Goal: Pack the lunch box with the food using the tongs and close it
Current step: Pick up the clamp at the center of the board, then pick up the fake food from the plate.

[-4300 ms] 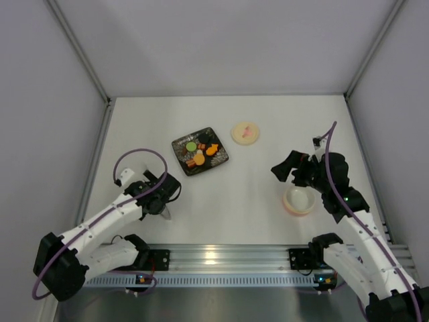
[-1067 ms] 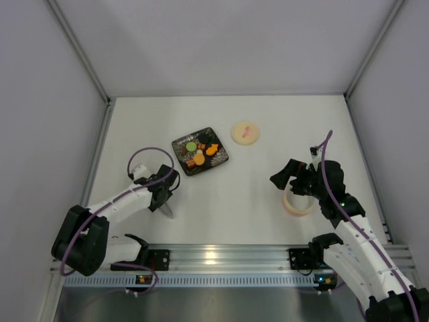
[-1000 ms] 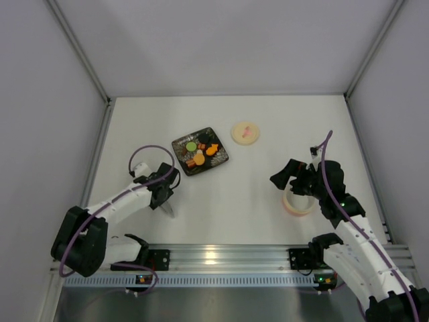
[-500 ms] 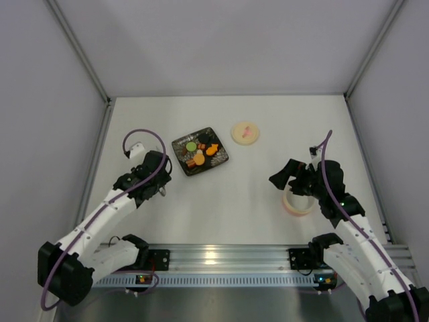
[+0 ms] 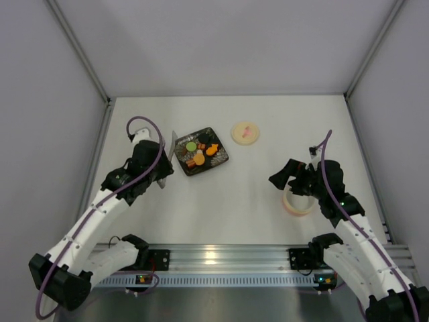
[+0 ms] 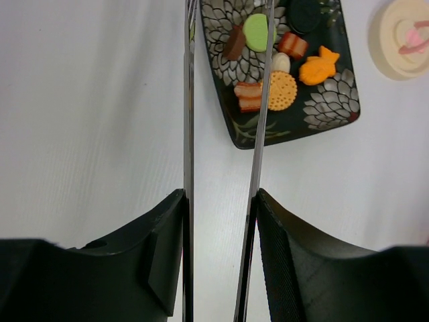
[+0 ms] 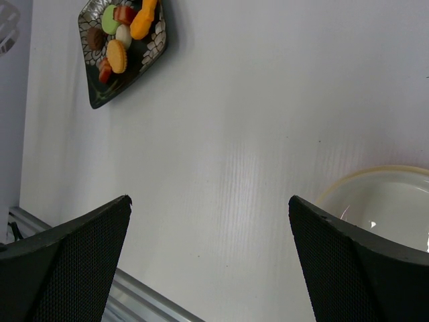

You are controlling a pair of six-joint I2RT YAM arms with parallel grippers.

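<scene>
Fingers [image 6: 161, 255] of the left gripper [image 6: 220, 201] pinch the tongs [image 6: 257, 147], whose two thin metal arms run forward with a gap between them. One arm crosses above the dark patterned plate [image 6: 335, 100], the other runs just outside its left edge, and the tips are out of the wrist view. All the food [image 6: 268, 74], small orange, green, brown and cream pieces, sits on the plate. The lunch box [image 5: 299, 204] stands well to the plate's right, and the part of its white inside that shows holds nothing. Its lid [image 5: 245, 132] lies near the plate's right side. The right gripper [image 7: 209, 201] hovers beside the lunch box, fingers spread, holding nothing. Likely risks: the outer tong arm could catch the plate's rim and shove it, or a hard squeeze could flick a piece onto the table [image 5: 241, 194].
</scene>
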